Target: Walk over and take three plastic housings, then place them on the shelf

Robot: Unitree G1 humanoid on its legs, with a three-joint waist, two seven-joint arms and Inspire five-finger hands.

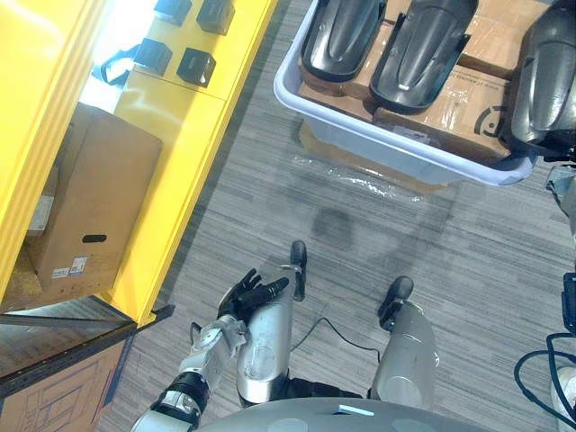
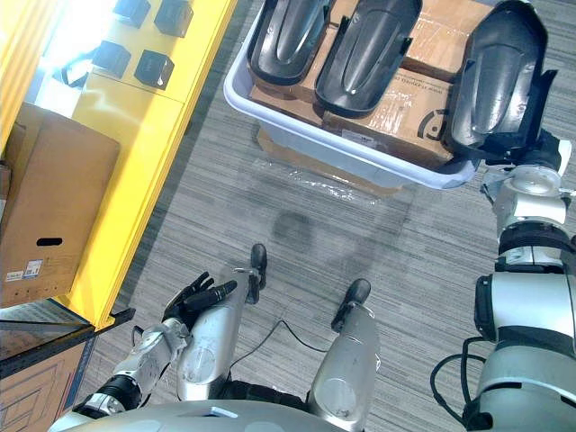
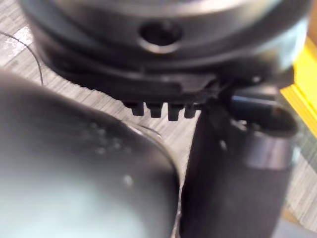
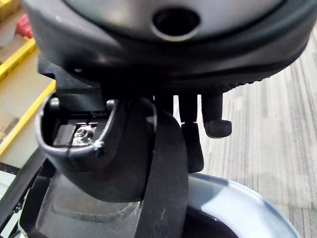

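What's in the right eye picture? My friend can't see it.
The robot's right hand holds a dark plastic housing up by a white tub, where two more housings lie on cardboard boxes. Its left hand hangs open low down, near a yellow shelf, over grey floor.

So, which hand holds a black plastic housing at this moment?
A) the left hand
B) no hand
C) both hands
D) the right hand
D: the right hand grips a housing near the bin, while the left hand hangs low, open and holding nothing.
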